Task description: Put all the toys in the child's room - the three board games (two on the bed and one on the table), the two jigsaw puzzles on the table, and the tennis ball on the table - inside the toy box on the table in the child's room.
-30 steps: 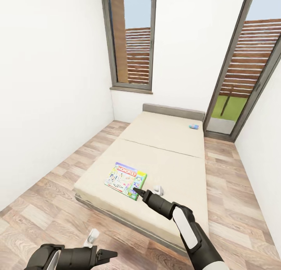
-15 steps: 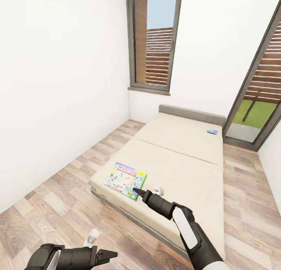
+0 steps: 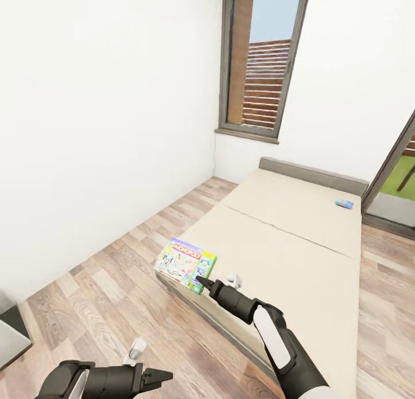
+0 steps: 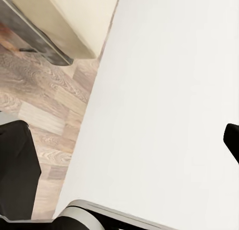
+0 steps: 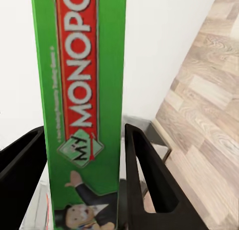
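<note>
Green board game [image 5: 82, 105] clamped between right gripper [image 3: 203, 282] fingers, second game [image 3: 344, 203] on bed [image 3: 300, 237], left gripper [image 3: 164, 376] state unclear

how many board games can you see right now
2. The green Monopoly board game is clamped in the right gripper, held over the near corner of the bed. A small light blue board game lies on the mattress's far end. Others may be out of frame.

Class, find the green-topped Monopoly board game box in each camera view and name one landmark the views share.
Head view: green-topped Monopoly board game box, lower centre, in the right gripper.
Left wrist view: not in it.
Right wrist view: green side panel between the jaws.
Shared landmark: wood-plank floor.
</note>
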